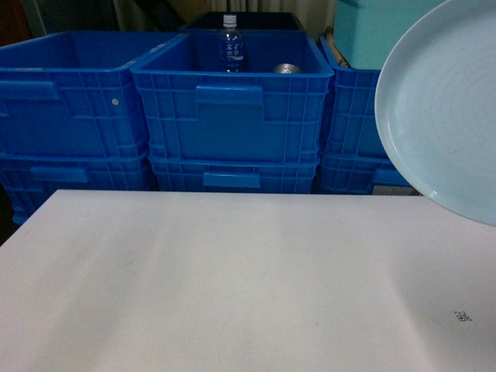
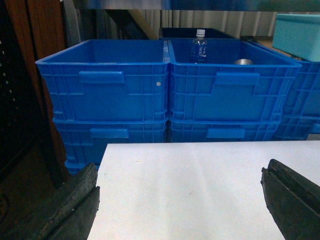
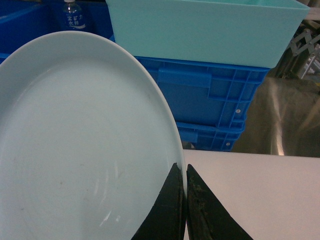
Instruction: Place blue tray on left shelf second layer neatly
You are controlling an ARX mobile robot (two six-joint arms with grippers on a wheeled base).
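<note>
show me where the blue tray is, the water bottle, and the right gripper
blue tray [image 1: 446, 108], head view, on its pale inner face, raised at the right edge.
water bottle [image 1: 231, 48], head view, on its label, standing in the middle crate.
right gripper [image 3: 185, 200], right wrist view, where the fingertips pinch the tray rim.

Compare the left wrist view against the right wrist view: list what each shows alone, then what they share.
Only the left wrist view shows the left gripper, jaws wide apart and holding nothing, the metal can in the crate beside the bottle, and a dark wooden post at far left.

Only the right wrist view shows the blue tray, its rim pinched in the right gripper, and a shiny metal surface at right.

Both show the white table, the dark-blue crates, the water bottle and the teal bin.
</note>
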